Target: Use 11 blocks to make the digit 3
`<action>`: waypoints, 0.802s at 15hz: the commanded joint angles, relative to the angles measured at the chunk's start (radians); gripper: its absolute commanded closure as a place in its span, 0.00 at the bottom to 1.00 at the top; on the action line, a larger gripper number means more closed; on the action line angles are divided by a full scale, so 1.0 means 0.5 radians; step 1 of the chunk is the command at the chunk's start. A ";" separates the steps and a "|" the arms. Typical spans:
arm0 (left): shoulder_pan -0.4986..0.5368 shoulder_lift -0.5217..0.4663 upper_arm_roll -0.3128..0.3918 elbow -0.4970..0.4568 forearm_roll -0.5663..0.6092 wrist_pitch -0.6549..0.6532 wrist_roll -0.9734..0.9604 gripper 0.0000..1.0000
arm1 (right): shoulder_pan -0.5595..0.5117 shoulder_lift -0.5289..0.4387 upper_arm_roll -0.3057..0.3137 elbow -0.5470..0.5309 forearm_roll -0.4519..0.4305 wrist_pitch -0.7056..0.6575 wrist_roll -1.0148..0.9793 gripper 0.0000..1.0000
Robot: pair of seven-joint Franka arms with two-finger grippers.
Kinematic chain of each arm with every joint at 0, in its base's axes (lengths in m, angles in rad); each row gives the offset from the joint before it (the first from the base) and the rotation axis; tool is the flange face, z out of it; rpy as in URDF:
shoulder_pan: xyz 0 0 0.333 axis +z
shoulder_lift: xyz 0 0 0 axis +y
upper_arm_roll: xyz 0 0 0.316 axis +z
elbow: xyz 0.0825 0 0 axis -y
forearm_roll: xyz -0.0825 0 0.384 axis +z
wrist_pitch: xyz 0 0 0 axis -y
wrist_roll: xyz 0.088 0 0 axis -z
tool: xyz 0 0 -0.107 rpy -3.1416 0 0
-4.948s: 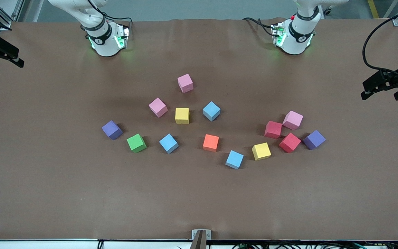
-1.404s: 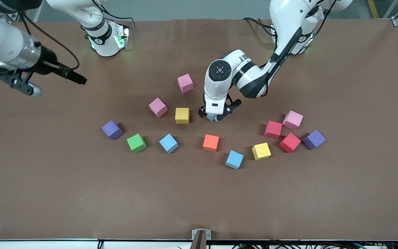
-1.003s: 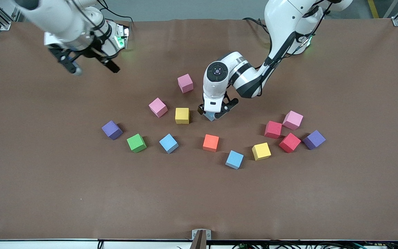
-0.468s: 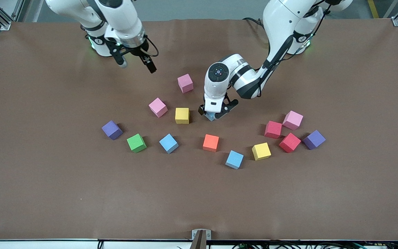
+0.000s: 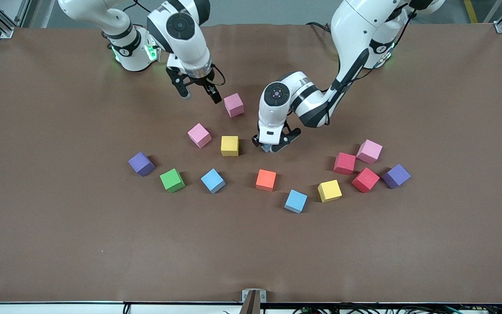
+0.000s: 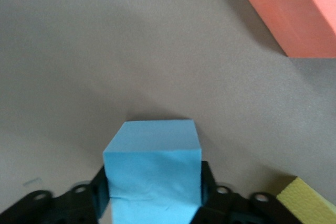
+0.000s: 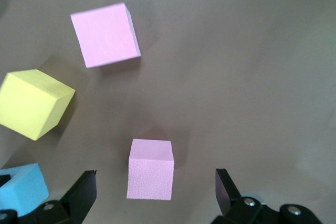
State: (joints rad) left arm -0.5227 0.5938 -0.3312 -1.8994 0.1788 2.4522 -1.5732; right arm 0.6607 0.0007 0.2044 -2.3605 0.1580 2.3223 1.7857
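The left gripper is down at the brown table surface, beside the small matte yellow foam cube. In the front view the gripper body hides nearly all of what it holds. The left wrist view shows it: a light blue foam cube sits between the two black fingers, which press on its opposite faces, apparently in a firm grasp (whether the cube rests on the table or is slightly lifted cannot be read). That wrist view also shows one corner of the orange foam cube.

The right gripper hangs over the table just beside the pink foam cube nearest the robot bases. The right wrist view shows its fingers spread wide, with that pink cube lying between them and untouched.

The other blocks are scattered singly on the table with no figure formed: a second pink cube, a green cube, two more light blue cubes, and a cluster toward the left arm's end.
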 commanded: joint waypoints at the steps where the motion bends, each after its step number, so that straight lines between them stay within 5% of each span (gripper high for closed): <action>1: 0.008 0.009 0.000 0.001 0.084 0.023 -0.005 0.67 | 0.074 0.154 -0.013 0.018 -0.043 0.141 0.116 0.00; 6: -0.013 -0.110 -0.031 -0.119 0.127 -0.023 0.351 0.68 | 0.139 0.382 -0.019 0.061 -0.184 0.353 0.318 0.00; 12: -0.019 -0.181 -0.307 -0.300 0.320 -0.023 0.511 0.71 | 0.182 0.520 -0.019 0.101 -0.218 0.436 0.383 0.00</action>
State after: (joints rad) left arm -0.5325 0.5435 -0.4551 -2.0040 0.2862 2.4478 -1.3292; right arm 0.7348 0.2374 0.2033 -2.3225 0.0717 2.5193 1.9372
